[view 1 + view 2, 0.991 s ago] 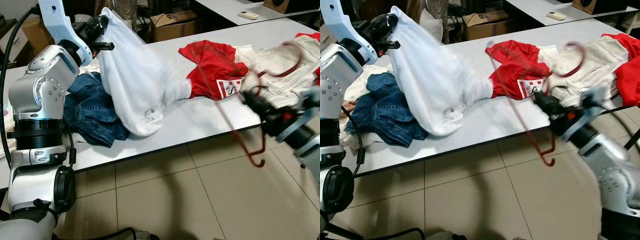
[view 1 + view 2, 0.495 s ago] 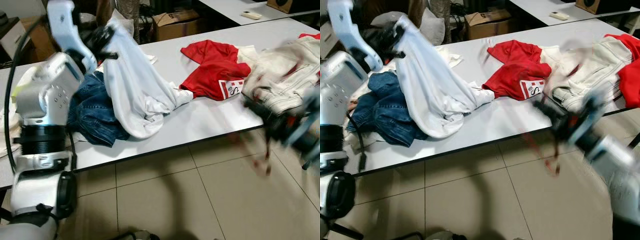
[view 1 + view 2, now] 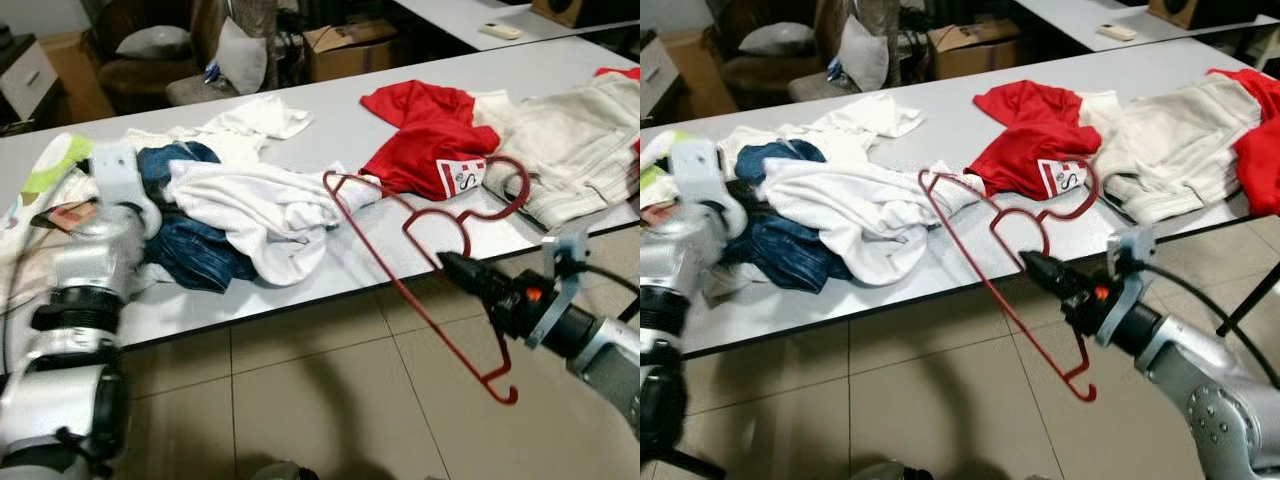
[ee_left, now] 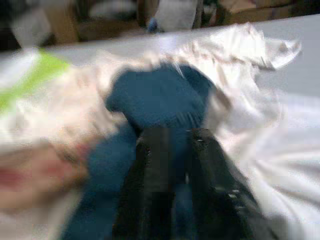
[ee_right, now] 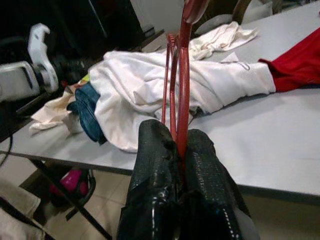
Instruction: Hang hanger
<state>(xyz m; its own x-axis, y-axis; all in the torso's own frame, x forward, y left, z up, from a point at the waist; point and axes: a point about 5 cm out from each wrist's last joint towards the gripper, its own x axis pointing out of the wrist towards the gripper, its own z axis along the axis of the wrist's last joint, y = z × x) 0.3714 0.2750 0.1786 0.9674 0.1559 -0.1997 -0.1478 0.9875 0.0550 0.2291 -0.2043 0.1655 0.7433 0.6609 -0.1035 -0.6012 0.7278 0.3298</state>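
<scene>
The right tool [image 3: 1035, 266] is clamped on the red hanger [image 3: 985, 265], holding it tilted over the table [image 3: 970, 245] edge, one corner down toward the floor. The left tool [image 4: 172, 150], blurred, seems nearly closed above the jeans [image 3: 195, 245]. The carrying step is in hand; next it needs a rail to hook onto.

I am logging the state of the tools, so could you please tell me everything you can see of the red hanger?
The red hanger is a thin red frame, wire or plastic by its look, with a curved hook at one end. The right gripper is shut on it, the black fingers pinching it near the middle. It is held tilted in the air at the near edge of the grey table; one corner reaches over the white garment, and the other corner hangs low over the tiled floor.
</scene>
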